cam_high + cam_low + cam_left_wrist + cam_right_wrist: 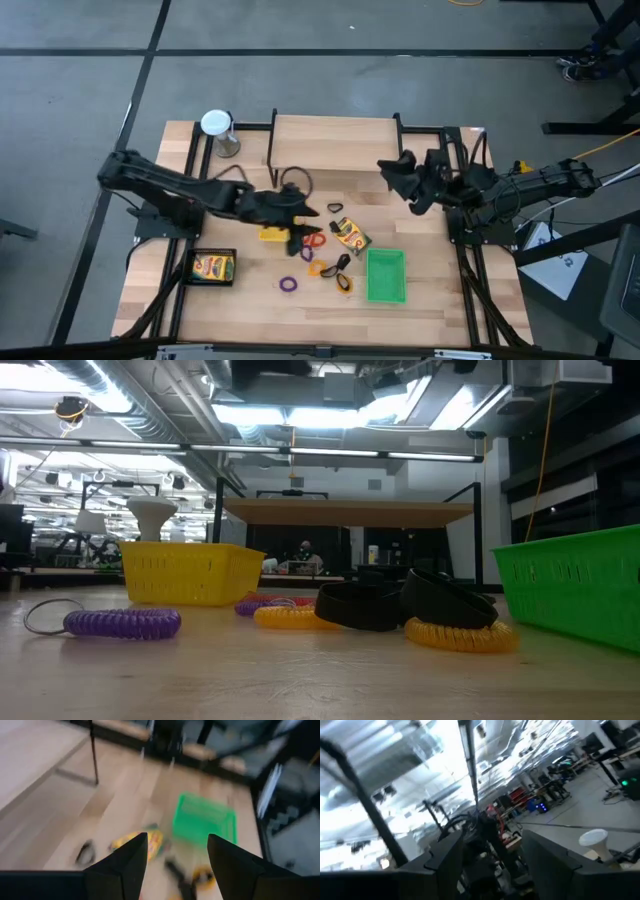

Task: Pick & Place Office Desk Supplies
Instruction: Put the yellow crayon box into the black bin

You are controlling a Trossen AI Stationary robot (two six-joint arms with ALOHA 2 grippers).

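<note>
Wooden table (250, 290), overhead: left gripper (305, 237) spread above rings; right gripper (395, 180) spread, raised.
Only the overhead view shows the black tray (212, 267)'s crayon box (213, 266).

The tray (386, 276) is bright green, another tray (188, 572) yellow. The crayon box (349, 236) is yellow with printed, perhaps green, markings. One coiled ring (122, 623) is purple, another ring (461, 634) orange. The clip (362, 605) is black.
</note>
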